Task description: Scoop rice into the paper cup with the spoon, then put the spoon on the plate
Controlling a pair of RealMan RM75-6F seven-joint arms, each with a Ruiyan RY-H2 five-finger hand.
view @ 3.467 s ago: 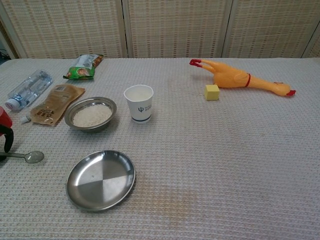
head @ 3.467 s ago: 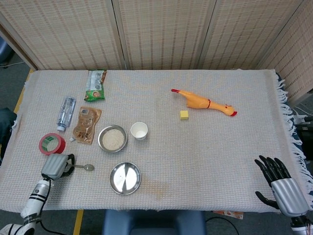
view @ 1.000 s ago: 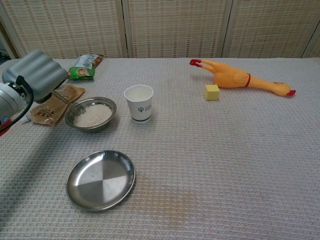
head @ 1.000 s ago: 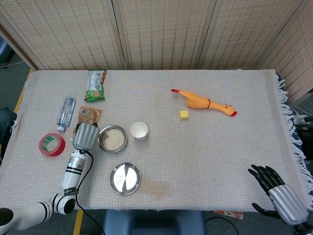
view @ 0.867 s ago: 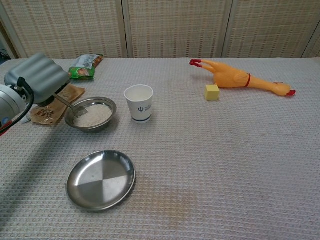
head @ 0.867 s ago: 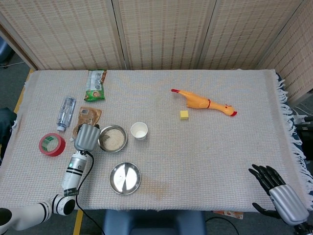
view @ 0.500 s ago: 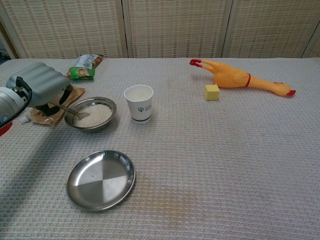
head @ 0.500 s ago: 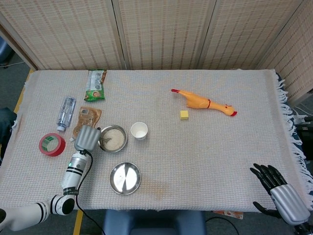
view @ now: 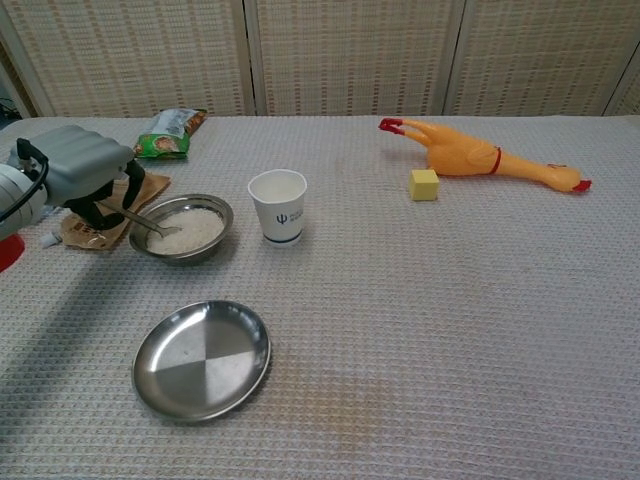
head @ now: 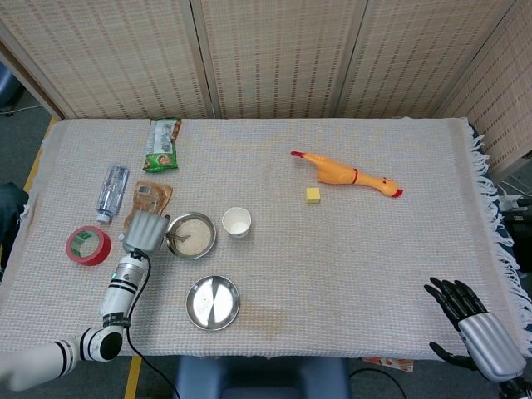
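Left hand (view: 75, 172) fingers clamped on spoon (view: 150, 225), its tip in rice bowl (view: 205, 206). Right hand (head: 474, 322) fingers apart, holding nothing.

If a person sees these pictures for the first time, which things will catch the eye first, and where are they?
The bright yellow rubber chicken lies alone at the far right of the table, with a small yellow cube just in front of it. On the left, the grey left hand holds a spoon whose tip is in the bowl of rice, with the paper cup beside the bowl and the shiny empty plate nearer the robot.
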